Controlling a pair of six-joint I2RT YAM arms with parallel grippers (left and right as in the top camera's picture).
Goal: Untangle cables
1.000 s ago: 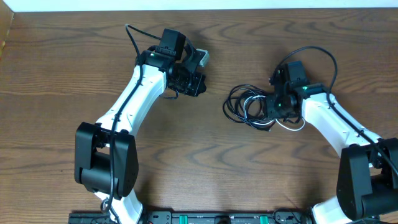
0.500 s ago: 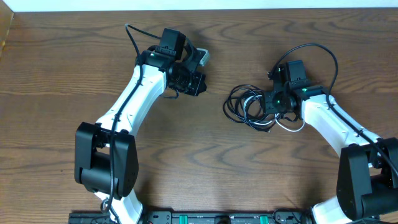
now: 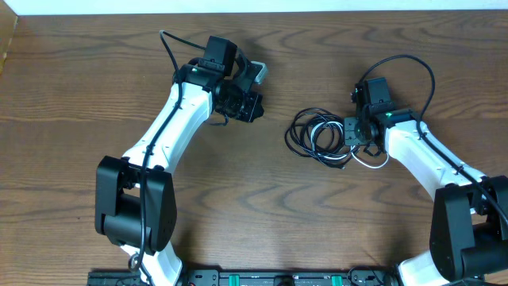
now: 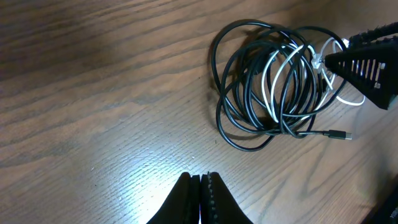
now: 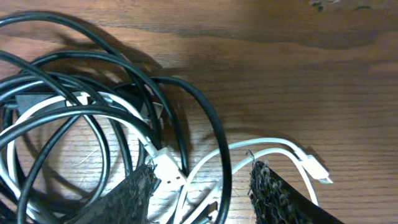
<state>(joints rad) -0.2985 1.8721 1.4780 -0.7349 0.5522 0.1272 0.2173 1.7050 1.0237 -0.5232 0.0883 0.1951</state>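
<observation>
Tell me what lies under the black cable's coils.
The white cable threads through the loops of the black cable, under some strands and over others, on the wooden table. In the densest overlap, lower crossings are covered and cannot be traced.

All I see beneath me is a broad tabletop (image 3: pixel 262 214) of dark brown wood, its grain running in long wavy lines across the whole width seen from overhead. Along its far edge runs a narrow white strip (image 3: pixel 262 5), too thin for me to tell wall from floor, and at the far left corner a sliver of paler tan (image 3: pixel 6 36) shows past the edge. From my left wrist I see a bright patch of glare (image 4: pixel 149 165) on the wood, while the boards toward that view's upper left lie duller.
</observation>
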